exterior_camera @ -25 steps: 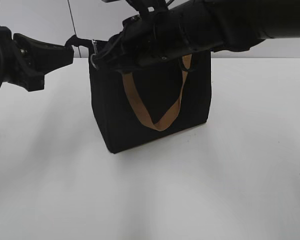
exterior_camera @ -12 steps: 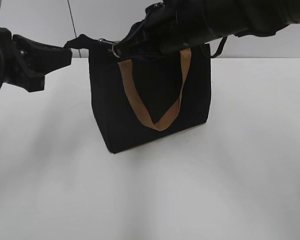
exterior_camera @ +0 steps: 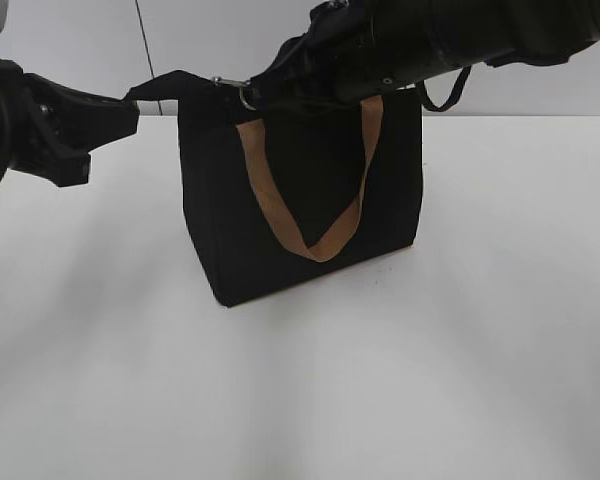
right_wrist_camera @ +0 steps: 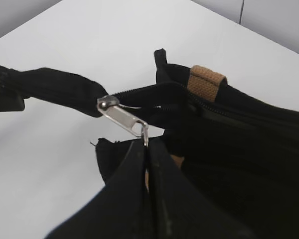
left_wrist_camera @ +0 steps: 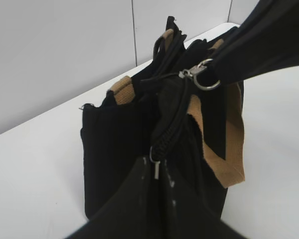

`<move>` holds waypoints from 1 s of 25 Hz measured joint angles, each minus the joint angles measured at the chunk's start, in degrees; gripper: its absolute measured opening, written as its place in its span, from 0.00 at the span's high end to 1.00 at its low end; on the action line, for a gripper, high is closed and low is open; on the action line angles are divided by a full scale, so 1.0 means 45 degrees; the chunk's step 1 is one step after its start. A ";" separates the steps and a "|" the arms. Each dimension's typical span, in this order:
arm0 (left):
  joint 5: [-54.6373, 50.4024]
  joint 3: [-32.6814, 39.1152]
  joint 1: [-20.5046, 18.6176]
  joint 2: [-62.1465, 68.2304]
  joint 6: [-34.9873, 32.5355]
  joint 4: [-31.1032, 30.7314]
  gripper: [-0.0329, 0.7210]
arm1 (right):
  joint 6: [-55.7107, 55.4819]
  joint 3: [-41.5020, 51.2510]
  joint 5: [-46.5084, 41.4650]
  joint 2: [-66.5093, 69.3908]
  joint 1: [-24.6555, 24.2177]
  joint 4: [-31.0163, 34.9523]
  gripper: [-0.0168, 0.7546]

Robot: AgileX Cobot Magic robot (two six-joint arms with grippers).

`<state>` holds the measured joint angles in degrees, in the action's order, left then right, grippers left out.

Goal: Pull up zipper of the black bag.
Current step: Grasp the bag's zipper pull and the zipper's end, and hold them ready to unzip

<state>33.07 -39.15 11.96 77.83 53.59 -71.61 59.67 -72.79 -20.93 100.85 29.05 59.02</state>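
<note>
The white table [exterior_camera: 300,400] fills the lower frame of the exterior view. At centre stands the black bag [exterior_camera: 310,200] (a tan handle [exterior_camera: 315,240] hangs down its front). At upper left, the left gripper [exterior_camera: 130,105] clamps the bag's end tab. At the top, the right gripper [exterior_camera: 265,92] pinches the zipper [right_wrist_camera: 122,117] pull, fingers closed.

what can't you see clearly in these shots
- Exterior view: the zipper track past the pull, covered by the right gripper.
- Left wrist view: the left gripper is a dark close-up blur.
- All views: inside of the bag, hidden by its walls.
</note>
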 joint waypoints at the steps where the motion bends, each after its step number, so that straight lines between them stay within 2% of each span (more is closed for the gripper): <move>1: -0.0055 0.0000 0.0000 0.0000 0.0000 0.0000 0.95 | -0.0026 0.0000 0.0000 -0.0011 -0.0033 0.0000 1.00; 17: -0.1336 0.0000 0.0042 0.0000 0.0000 0.0045 0.95 | -0.0069 -0.0481 0.0175 -0.0023 -0.0094 -0.0693 1.00; 25: -0.1440 0.0000 0.0042 -0.0013 0.0000 0.0033 0.96 | -0.0419 -0.0492 0.0250 -0.0023 -0.0888 -0.0764 1.00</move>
<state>26.59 -39.15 12.15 77.77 53.59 -71.46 57.78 -75.00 -19.80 100.75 25.05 55.58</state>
